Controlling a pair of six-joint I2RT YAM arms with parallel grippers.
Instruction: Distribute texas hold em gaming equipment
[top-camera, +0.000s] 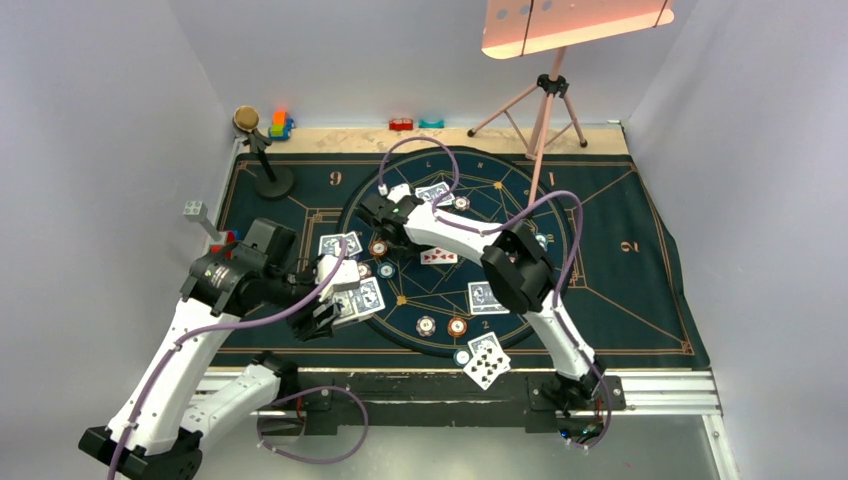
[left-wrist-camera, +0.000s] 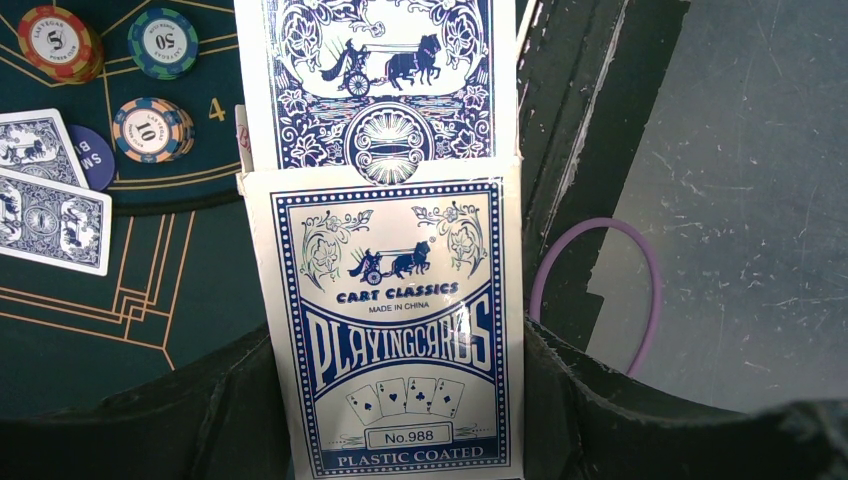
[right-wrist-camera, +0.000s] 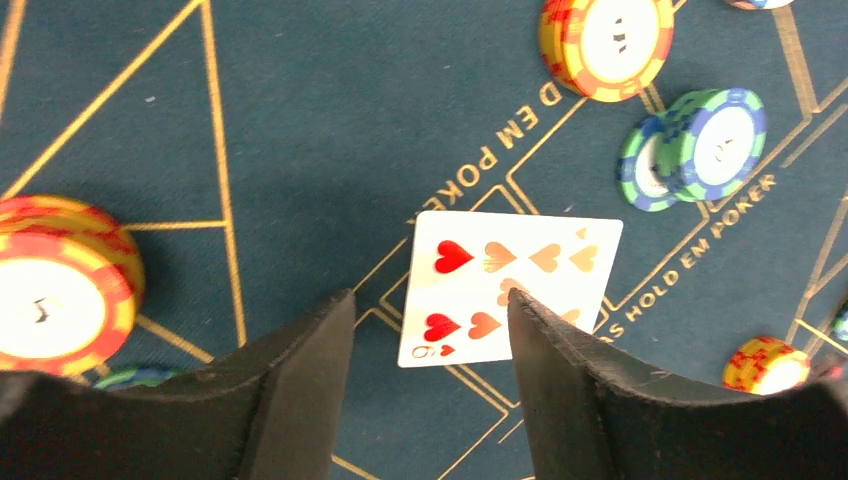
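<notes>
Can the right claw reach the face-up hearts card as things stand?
Probably yes: the right claw hangs open just over the face-up hearts card, nothing on it, chips apart. Lying flat, it may pinch poorly.

The left gripper (left-wrist-camera: 395, 400) clamps a blue-and-white card box (left-wrist-camera: 400, 330) between its dark fingers (left-wrist-camera: 230, 400); the box reads "Cart Classics Playing Cards". A deck (left-wrist-camera: 385, 70) with the same carriage pattern sticks out of its open top. To the left, on the dark mat (left-wrist-camera: 70, 340) with gold lines, lie two face-down cards (left-wrist-camera: 45, 215), a blue chip (left-wrist-camera: 95, 160) just beside them, an orange chip stack (left-wrist-camera: 60, 40), a teal chip (left-wrist-camera: 163, 42) and a "10" chip stack (left-wrist-camera: 150, 130). To the right, a purple cable (left-wrist-camera: 598, 224) loops over the grey tabletop (left-wrist-camera: 740, 200).
</notes>
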